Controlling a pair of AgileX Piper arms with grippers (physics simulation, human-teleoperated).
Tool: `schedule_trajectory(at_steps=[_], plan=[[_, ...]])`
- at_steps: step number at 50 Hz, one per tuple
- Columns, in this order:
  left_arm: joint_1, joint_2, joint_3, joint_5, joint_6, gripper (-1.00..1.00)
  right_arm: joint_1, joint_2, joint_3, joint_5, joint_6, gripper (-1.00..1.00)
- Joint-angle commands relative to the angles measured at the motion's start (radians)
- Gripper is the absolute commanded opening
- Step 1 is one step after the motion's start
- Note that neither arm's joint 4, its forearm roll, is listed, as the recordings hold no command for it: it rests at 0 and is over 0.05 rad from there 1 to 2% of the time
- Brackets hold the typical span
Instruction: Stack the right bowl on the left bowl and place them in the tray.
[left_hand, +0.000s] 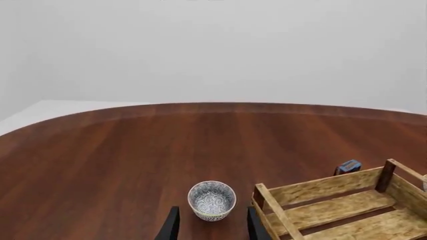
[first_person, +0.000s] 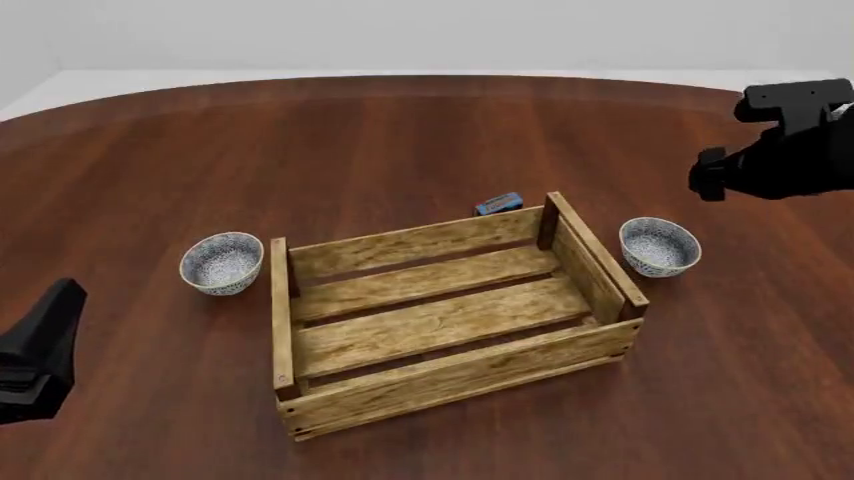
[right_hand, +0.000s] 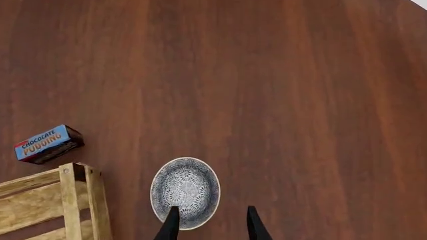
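Now right claw (right_hand: 209, 222) spread above right bowl (first_person: 659, 246), at crate's (first_person: 594, 262) 3 o'clock — off-centre descent could knock rim; left claw (left_hand: 209, 225) likewise spread.

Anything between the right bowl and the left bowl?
Yes. The tray sits between the right bowl and the left bowl, so the carry has to go over or around it. Nothing visible lies between the right gripper and its bowl.

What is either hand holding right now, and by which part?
Nothing is held. The left hand is open short of the left bowl; the right hand is open above the right bowl. Both bowls sit on the table outside the tray.
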Motion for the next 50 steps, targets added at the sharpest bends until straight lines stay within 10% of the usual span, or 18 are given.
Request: schedule_trajectory(at_steps=[1,50], plan=[[-0.005,-0.029,-0.011,0.032,-0.003,1.00,-0.021,0.109,-0.004,-0.058,-0.004,1.00],[0.000,-0.011,-0.015,0.013,-0.017,1.00,-0.031,0.385,0.026,-0.233,0.040,1.00]])
